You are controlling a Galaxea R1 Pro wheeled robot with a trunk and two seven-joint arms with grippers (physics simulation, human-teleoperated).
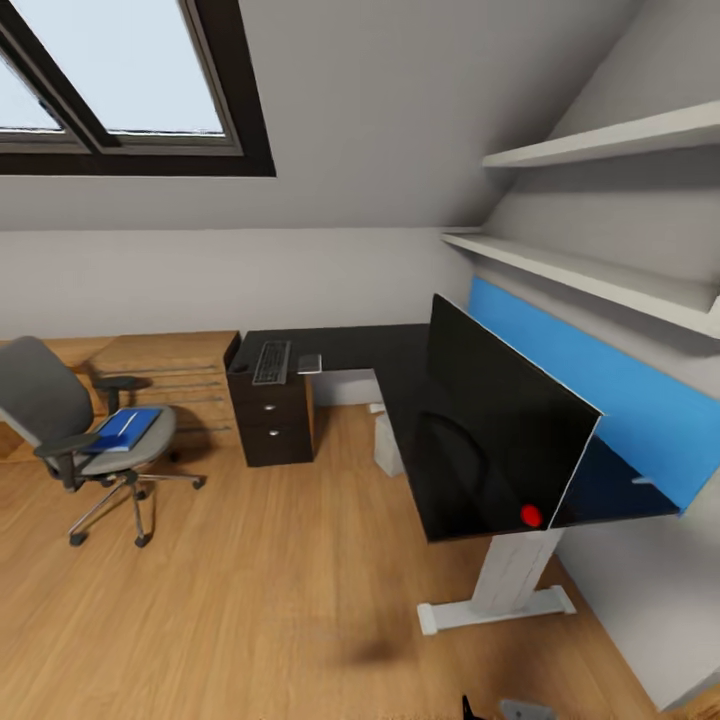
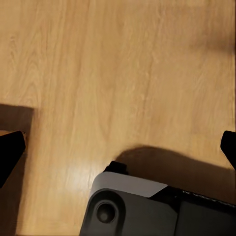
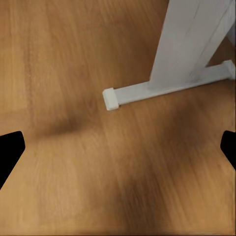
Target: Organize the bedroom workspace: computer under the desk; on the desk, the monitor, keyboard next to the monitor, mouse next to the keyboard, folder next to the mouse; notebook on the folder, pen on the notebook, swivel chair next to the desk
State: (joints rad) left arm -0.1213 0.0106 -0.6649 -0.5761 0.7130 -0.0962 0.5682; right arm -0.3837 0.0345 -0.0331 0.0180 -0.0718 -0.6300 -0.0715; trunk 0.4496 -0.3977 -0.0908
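Folder handling is the question here, and both grippers are far from it: the left gripper (image 2: 118, 147) hangs with its black fingertips (image 2: 10, 147) spread wide over bare wood floor (image 2: 123, 64), nothing between them, and part of the robot's own grey base (image 2: 132, 206) sits below. The right gripper (image 3: 118, 147) is just as released, tips apart and empty, looking down at the floor beside the desk's white pedestal foot (image 3: 162, 88).

Outward now in the head view: the desk (image 1: 350, 350) runs along the wall and turns toward us, the monitor (image 1: 500, 430) stands on the near wing, the keyboard (image 1: 271, 362) lies on the far end over the black drawers (image 1: 272, 420), with a small pale flat thing (image 1: 309, 362) just beside it that I cannot identify.

Well off to the left, the swivel chair (image 1: 40, 400) carries the blue folder (image 1: 122, 430) flat on its seat, a thin white line on top, possibly the pen. My read: the folder is light, stiff, thin and likely slick, so pinch an overhanging edge near a corner, and expect the chair to roll on its castors
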